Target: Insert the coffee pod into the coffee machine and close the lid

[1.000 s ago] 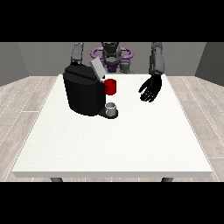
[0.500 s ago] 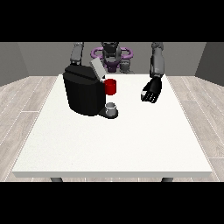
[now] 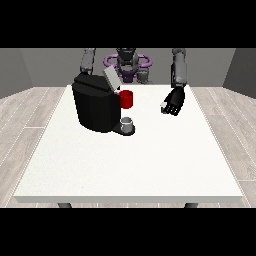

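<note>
Hanging from a nearly upright forearm, the hand at the view's right (image 3: pixel 173 103) is above the table's (image 3: pixel 150 165) far right part, fingers pointing down and curled inward, holding the small whitish coffee pod. The other arm reaches down behind the coffee machine (image 3: pixel 95 105), its hand hidden. The machine stands well apart to the left, its lid (image 3: pixel 111 79) tilted up. A red thing at the machine (image 3: pixel 126 99) sits at its front; below it, on the machine's base, rests a small grey thing (image 3: pixel 127 123).
</note>
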